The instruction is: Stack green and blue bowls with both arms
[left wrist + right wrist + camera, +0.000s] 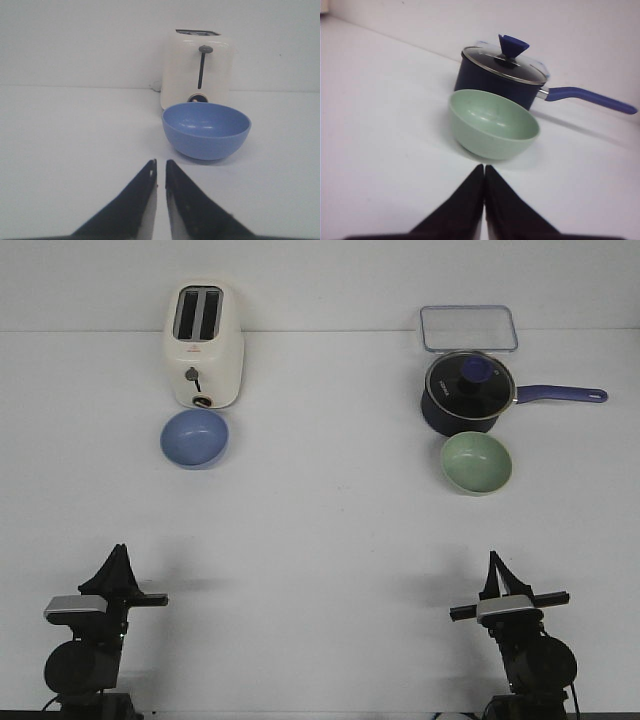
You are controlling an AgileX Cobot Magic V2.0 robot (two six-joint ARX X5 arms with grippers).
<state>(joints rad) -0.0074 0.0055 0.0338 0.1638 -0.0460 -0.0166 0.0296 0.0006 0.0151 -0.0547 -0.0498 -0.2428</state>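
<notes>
The blue bowl (195, 437) stands upright at the far left, right in front of the toaster; it also shows in the left wrist view (206, 130). The green bowl (477, 461) stands upright at the far right, in front of the saucepan; it also shows in the right wrist view (493, 124). My left gripper (120, 552) is held above the table at the near left, well short of the blue bowl, its fingers (142, 187) nearly together and empty. My right gripper (493, 560) is held above the table at the near right, short of the green bowl, fingers (470, 192) pressed together and empty.
A cream toaster (203, 344) stands behind the blue bowl. A dark navy saucepan (468, 392) with a glass lid and a long handle pointing right stands behind the green bowl. A clear lidded box (468, 327) lies behind the saucepan. White table (320, 530) between the arms and the bowls.
</notes>
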